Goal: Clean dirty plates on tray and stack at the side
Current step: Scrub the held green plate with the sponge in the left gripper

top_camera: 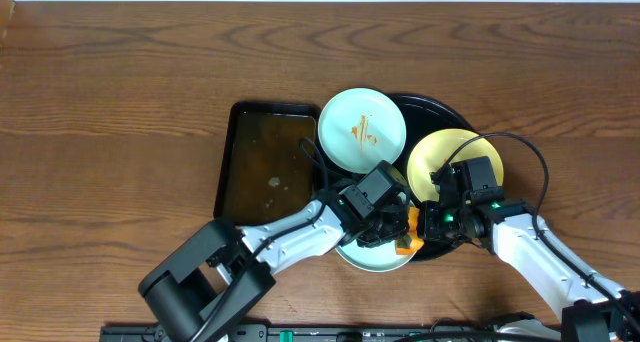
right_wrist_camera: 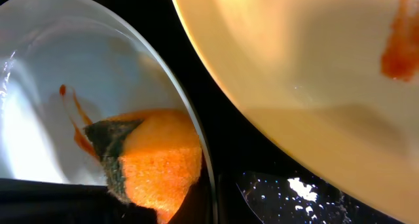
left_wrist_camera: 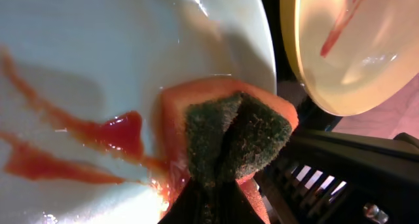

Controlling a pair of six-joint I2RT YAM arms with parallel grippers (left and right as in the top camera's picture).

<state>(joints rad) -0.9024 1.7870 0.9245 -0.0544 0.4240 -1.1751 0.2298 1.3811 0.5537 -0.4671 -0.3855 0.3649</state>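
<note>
- Nearest to me lies the near mint plate [top_camera: 372,261], on the near left edge of the black round tray [top_camera: 440,108]. Red-orange sauce streaks run across its face in my left wrist view.
- My left gripper [top_camera: 392,228] is clamped on the sponge [left_wrist_camera: 229,135]. The jaws are narrow and the sponge is folded between them, green scouring side out and orange around it.
- The sponge sits at the right rim of that near plate, against the sauce smears.
- Just right of it is my right gripper [top_camera: 441,222], by the near edge of the yellow plate [top_camera: 455,160]. Its jaws are shut, but I cannot tell whether they grip anything thin.
- The yellow plate lies on the right part of the tray, with one red streak showing.
- To the left, the rectangular tray [top_camera: 262,162] rests on the table [top_camera: 120,112].
- Farthest, the far mint plate [top_camera: 362,130] overlaps both trays' edges, with orange streaks at its middle.
</note>
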